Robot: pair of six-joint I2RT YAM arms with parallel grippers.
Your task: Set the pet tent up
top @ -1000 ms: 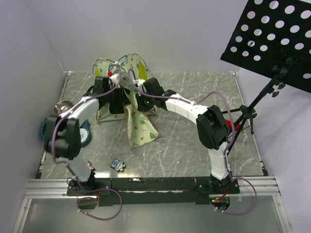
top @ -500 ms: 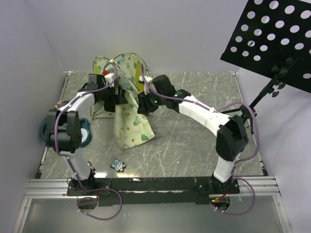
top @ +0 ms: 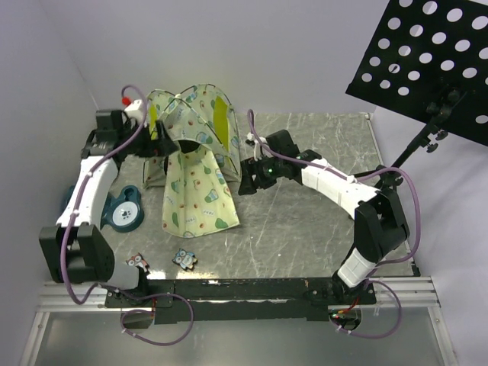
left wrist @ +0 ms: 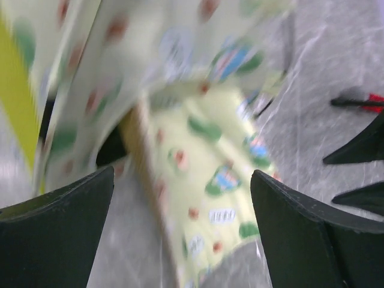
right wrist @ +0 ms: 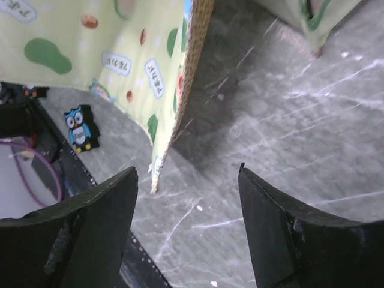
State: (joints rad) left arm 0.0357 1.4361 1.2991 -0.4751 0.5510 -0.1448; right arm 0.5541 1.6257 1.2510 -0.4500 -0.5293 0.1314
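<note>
The pet tent (top: pixel 194 114) stands on the desk (top: pixel 305 229), upper left of the overhead frame, a matching mat (top: pixel 200 202) lying against its front. Our left fingers (left wrist: pixel 54 240) and right fingers (right wrist: pixel 288 234) stand apart, empty. We judge the tent light, soft and springy; we would pinch a pole-backed seam.

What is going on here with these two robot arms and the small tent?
Two robot arms are setting up a pet tent. It stands as a dome at the far left of the table, and a printed mat slopes out of its front. The left hand and the right hand are on either side of it, both open and holding nothing.
</note>
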